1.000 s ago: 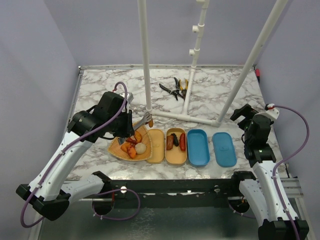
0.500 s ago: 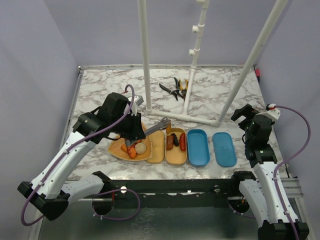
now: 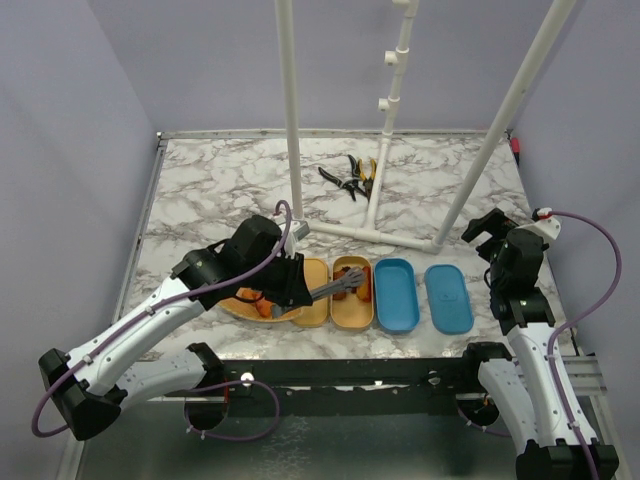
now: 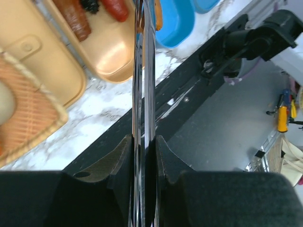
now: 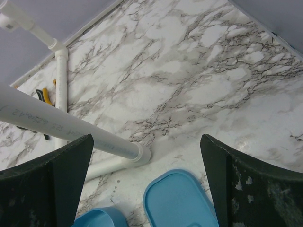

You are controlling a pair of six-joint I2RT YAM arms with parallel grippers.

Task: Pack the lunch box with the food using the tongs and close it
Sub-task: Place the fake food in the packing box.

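Observation:
My left gripper point(image 3: 298, 290) point(image 4: 143, 144) is shut on the grey metal tongs point(image 3: 330, 290) point(image 4: 143, 71). The tongs reach right over the tan lunch box point(image 3: 352, 312) point(image 4: 111, 54), and an orange food piece point(image 4: 158, 14) shows at their tips. Brown, dark and red food pieces point(image 4: 75, 19) lie in that box. Its tan lid point(image 3: 312, 300) point(image 4: 33, 52) lies just to the left. Left of the lid, a wicker plate point(image 3: 235, 303) point(image 4: 33, 123) carries more orange pieces and a beige ball point(image 4: 4, 101), partly hidden by my arm. My right gripper point(image 3: 487, 228) point(image 5: 147, 142) hangs open and empty above the blue lid.
A blue box point(image 3: 396, 295) point(image 5: 99, 218) and its blue lid point(image 3: 448, 298) point(image 5: 182, 201) lie right of the tan box. White PVC pipes point(image 3: 372, 236) point(image 5: 71, 128) stand behind them. Black-and-yellow pliers point(image 3: 350, 178) lie at the back. The table top is under my left wrist.
My left arm has swung right and down, carrying the tongs and the orange piece from above the wicker plate to over the tan box. The right arm has not moved.

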